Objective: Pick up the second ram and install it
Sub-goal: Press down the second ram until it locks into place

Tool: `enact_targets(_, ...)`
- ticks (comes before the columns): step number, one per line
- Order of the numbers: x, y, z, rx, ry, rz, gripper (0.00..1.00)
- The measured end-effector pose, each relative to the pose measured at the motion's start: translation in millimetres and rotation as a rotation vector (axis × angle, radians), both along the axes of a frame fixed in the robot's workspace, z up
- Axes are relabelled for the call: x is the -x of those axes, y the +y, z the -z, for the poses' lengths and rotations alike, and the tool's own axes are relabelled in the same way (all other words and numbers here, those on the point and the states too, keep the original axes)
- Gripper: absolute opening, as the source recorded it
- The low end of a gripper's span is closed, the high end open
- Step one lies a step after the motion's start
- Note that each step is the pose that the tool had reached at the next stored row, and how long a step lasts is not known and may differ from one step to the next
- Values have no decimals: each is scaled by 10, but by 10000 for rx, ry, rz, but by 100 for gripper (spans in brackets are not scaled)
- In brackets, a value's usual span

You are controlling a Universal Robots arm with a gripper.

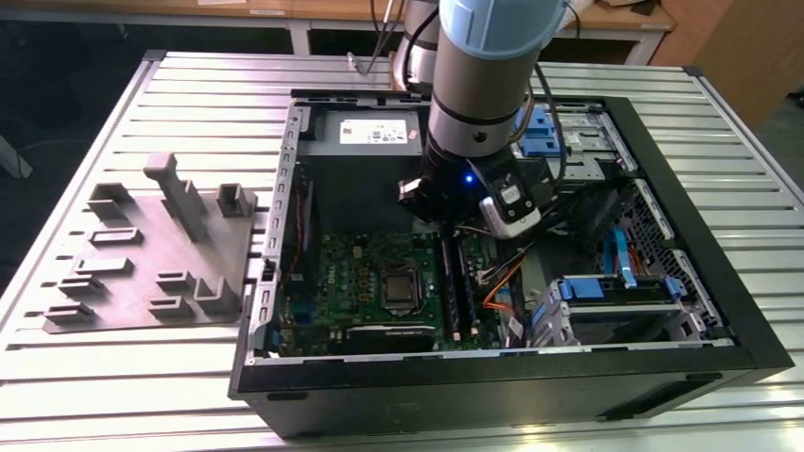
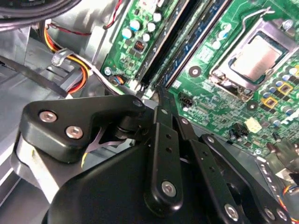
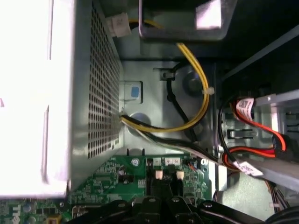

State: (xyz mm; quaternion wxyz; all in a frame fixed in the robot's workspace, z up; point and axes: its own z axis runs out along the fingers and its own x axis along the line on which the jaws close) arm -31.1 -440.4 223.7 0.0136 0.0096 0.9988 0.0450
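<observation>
Standing on edge in a memory slot of the motherboard (image 1: pixel 364 273), a thin dark blue-green stick, taken to be the second ram (image 2: pixel 184 39), lying alongside a black neighbouring slot in the second wrist view. Hanging right over one end of that stick, the gripper (image 2: pixel 161 93), reaching down inside the open computer case (image 1: pixel 503 377). Not possible to tell whether clenched or released, nor whether touching the stick or hovering just above it.

Judging from this: the picking-up looking done and the installing step being in hand, with the stick already in its slot but perhaps not fully seated. Calling, most likely, for a straight, even push down along the stick, keeping it upright, with the two pale slot latches (image 3: pixel 158 174) needing to close at the ends.

Looking outward in the exterior view:
- At nine o'clock of the slots, near them, the silver processor socket (image 1: pixel 399 287).
- At three o'clock, just beside the slots, a bundle of orange cables (image 1: pixel 499 282), close enough to risk snagging the arm's wrist.
- Farther toward three o'clock, a drive cage with blue rails (image 1: pixel 616 287).
- At twelve o'clock, the grey power-supply box (image 1: pixel 371 132), crowding the space behind the arm.
- Well apart at nine o'clock of the case, a grey moulded tray (image 1: pixel 151 254) with upright blocks, resting on the slatted table (image 1: pixel 201 85).
</observation>
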Motion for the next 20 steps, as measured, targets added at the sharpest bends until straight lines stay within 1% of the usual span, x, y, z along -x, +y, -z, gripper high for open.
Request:
enact_targets(3,0,-83,1,6,0,0,10)
enact_targets(6,0,-172,0,34,-1,0,10)
enact_targets(8,0,-227,1,64,-1,0,10)
enact_targets(10,0,-277,0,119,0,0,10)
enact_targets(11,0,-294,0,144,0,0,10)
enact_targets(13,0,-317,-4,147,0,0,10)
enact_targets(15,0,-349,-9,155,-1,0,10)
enact_targets(20,0,-453,-15,192,0,0,10)
